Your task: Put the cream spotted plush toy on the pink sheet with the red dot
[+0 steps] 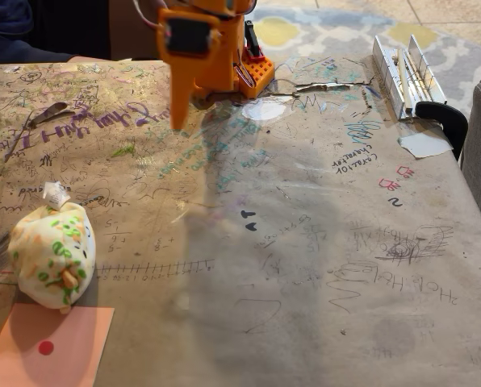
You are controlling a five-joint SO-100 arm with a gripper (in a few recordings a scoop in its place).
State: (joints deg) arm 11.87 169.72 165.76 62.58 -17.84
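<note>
The arm (204, 44) is bright orange plastic with blocky, flat-sided links. Just above the gripper (178, 113), whose one visible finger is a long plain orange blade narrowing to a blunt tip, a black square servo face sits framed in the orange housing. Behind the gripper the orange base (255, 72) shows a gridded side, a black part on top and thin wires beside it.

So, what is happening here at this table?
Nothing is being held now. The orange arm's pincer hangs at the far side of the table, well away from the cream spotted plush toy. The toy lies at the near left, overlapping the top edge of the pink sheet with the red dot.
</note>
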